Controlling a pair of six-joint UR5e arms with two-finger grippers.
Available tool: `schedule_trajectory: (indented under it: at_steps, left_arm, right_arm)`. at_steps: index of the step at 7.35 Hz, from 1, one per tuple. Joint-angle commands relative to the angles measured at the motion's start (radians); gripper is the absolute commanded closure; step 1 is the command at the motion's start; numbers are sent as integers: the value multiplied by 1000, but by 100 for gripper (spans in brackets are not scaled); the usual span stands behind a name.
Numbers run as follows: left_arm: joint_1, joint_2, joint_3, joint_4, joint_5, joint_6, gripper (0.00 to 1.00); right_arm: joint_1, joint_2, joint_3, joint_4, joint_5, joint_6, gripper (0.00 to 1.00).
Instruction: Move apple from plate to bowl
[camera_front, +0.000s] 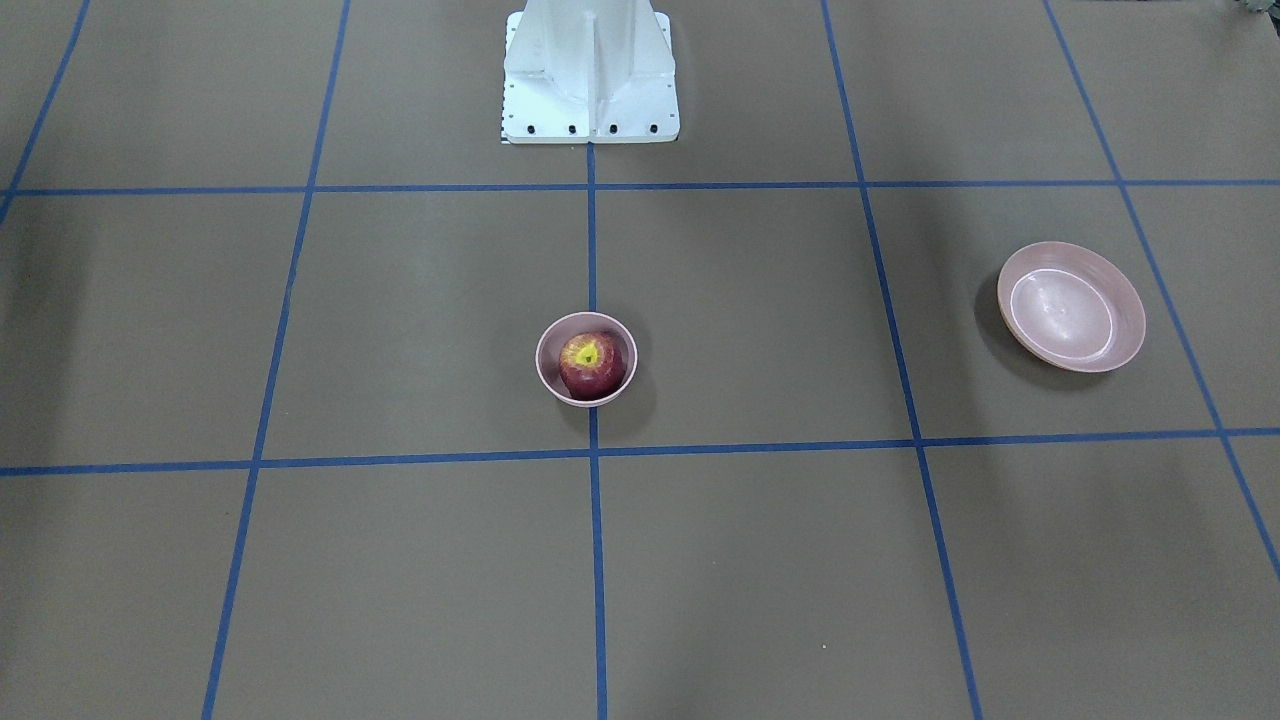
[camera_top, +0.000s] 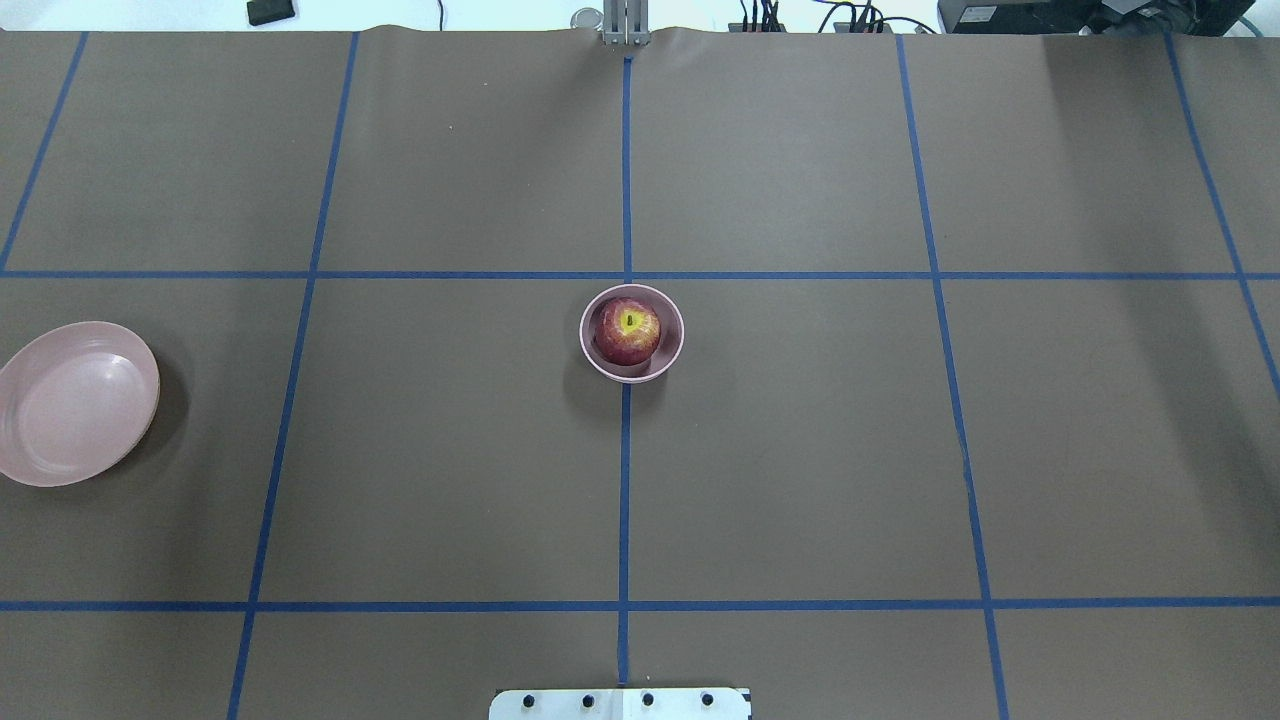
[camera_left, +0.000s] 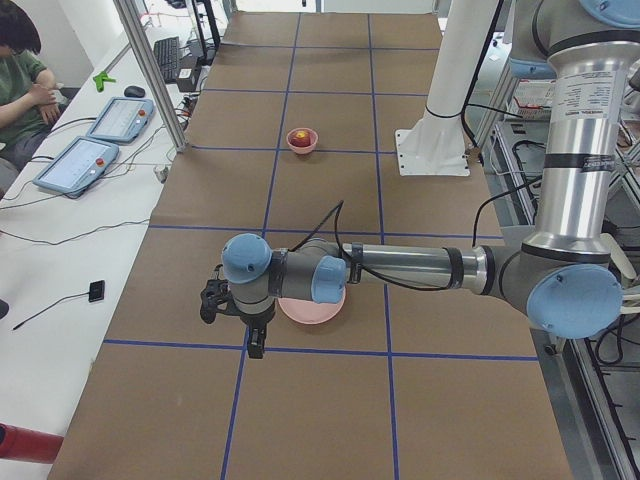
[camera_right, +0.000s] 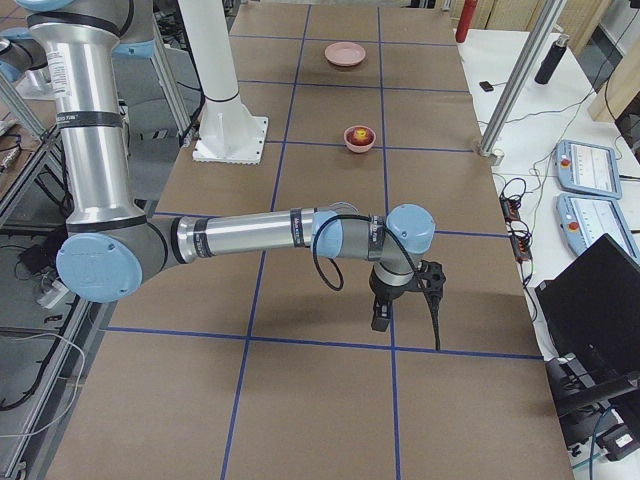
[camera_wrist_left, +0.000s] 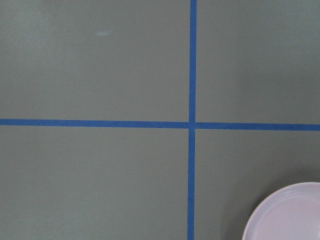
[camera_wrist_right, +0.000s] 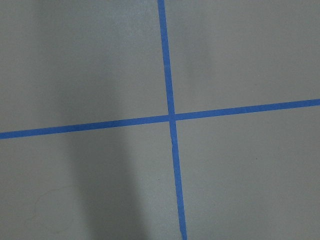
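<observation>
brown paper-covered table (camera_top: 800, 450), gridded in blue tape (camera_top: 625, 500)
white bench (camera_left: 50, 290) alongside with two teach pendants (camera_left: 75, 165), an aluminium post (camera_left: 152, 70), a seated operator (camera_left: 20, 90)

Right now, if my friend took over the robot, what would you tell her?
Left gripper: above the table beside the plate; open or shut, cannot tell.
Right gripper: above the table, away from both dishes; cannot tell either.
The apple sits in the bowl, mid-table. The plate is empty.
Done: the apple is in the bowl.
Left: nothing.
</observation>
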Motion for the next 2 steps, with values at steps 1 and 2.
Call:
schedule_trajectory:
  at_steps: [1, 2]
  left_arm:
    - [2, -5, 0, 2, 1, -6, 2]
    - [0, -5, 0, 2, 1, -6, 2]
  right_arm:
    - [0, -2, 1, 0, 0, 0, 0]
    - [0, -2, 2, 0, 0, 0, 0]
